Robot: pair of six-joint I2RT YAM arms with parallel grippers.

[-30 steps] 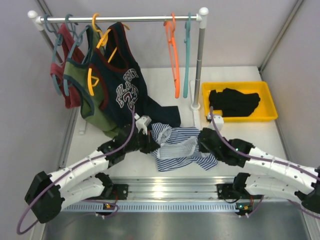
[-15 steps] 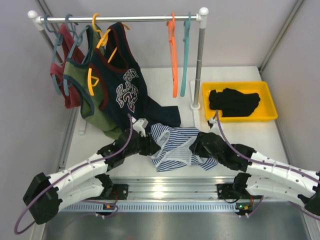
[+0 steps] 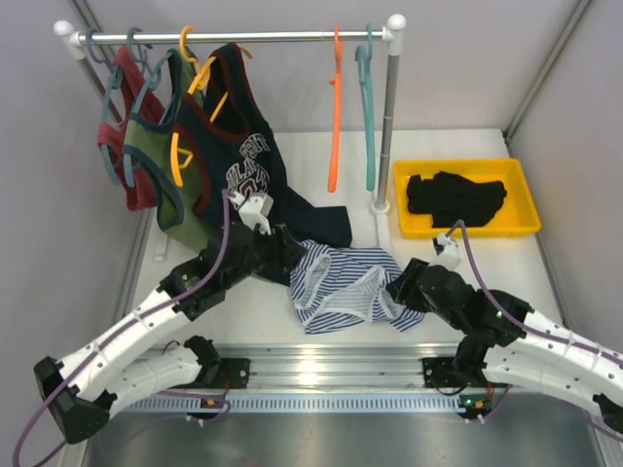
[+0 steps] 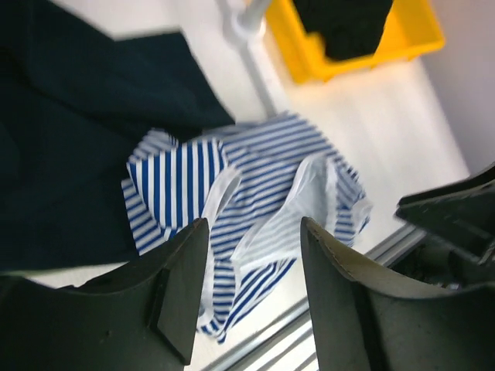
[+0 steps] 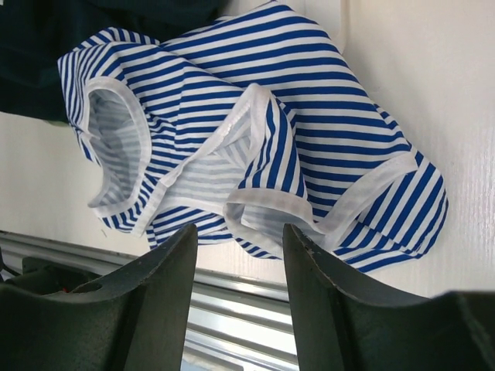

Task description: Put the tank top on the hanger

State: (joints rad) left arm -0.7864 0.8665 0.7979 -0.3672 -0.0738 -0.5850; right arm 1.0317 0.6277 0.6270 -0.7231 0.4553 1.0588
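The tank top point(image 3: 346, 285), striped navy and white with pale trim, lies crumpled on the table between the two arms, touching neither gripper. It lies in the middle of the left wrist view point(image 4: 255, 178) and fills the right wrist view point(image 5: 255, 124). My left gripper point(image 3: 284, 257) is open just left of it, its jaws point(image 4: 251, 247) raised over the cloth with nothing between them. My right gripper point(image 3: 401, 288) is open at the top's right edge, jaws point(image 5: 236, 243) empty. The orange hanger point(image 3: 334, 117) hangs on the rail at the back, bare.
A teal hanger point(image 3: 368, 117) hangs beside the orange one, next to the rack post point(image 3: 387, 136). Several tops hang at the rail's left, the navy lettered one point(image 3: 243, 175) draping onto the table. A yellow tray point(image 3: 526, 195) with a black garment point(image 3: 456, 197) sits at right.
Both grippers opened and let go of the tank top, then drew back, the left one up and away. The top stayed crumpled on the table. The orange hanger swung.
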